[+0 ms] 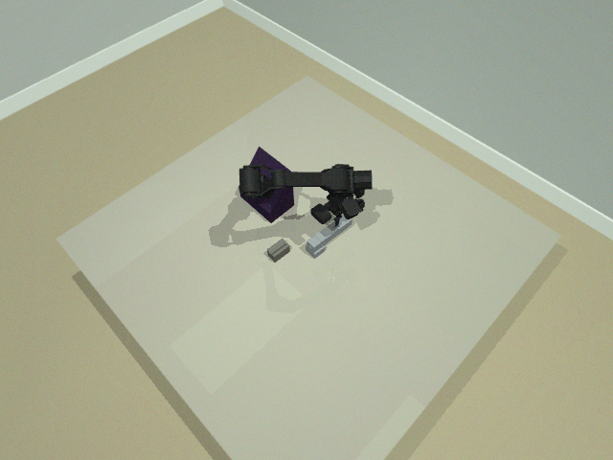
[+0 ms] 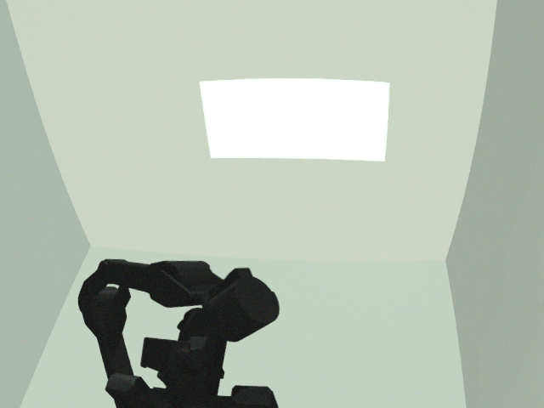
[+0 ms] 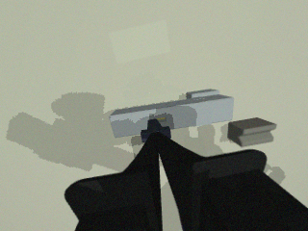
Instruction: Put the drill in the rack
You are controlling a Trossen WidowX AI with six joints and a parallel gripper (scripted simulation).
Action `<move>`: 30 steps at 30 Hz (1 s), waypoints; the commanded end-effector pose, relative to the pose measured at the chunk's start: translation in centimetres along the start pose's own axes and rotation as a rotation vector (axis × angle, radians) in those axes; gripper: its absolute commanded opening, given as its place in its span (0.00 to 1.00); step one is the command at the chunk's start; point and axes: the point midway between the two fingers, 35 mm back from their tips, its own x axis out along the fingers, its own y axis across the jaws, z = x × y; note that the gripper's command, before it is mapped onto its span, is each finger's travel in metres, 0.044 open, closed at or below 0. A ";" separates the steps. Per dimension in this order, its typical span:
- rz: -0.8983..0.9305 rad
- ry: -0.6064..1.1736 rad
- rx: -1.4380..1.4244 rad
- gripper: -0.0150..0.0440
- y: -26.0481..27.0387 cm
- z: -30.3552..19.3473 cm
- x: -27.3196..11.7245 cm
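Note:
A long pale blue-grey block lies on the table, with a small low block against its far side in the wrist view. A small dark blue piece stands at its near side, and a tiny yellow mark shows just behind. I cannot tell which parts are the key and the drill. A short grey-brown grooved block, seemingly the rack, lies apart from the long block. My gripper is shut and empty, its tips right at the dark blue piece. Contact is hidden.
The dark purple block is under the arm's base end. The arm reaches over the pale table, its shadows falling around the blocks. The exterior view shows only the arm, walls and a bright ceiling panel.

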 end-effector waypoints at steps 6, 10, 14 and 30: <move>-0.020 0.041 -0.006 0.25 -0.2 -0.7 2.2; -0.019 0.041 -0.006 0.34 -0.1 -0.5 1.8; -0.016 0.042 -0.007 0.52 0.2 0.1 -1.7; 0.014 0.006 -0.537 1.00 -5.2 1.8 -1.9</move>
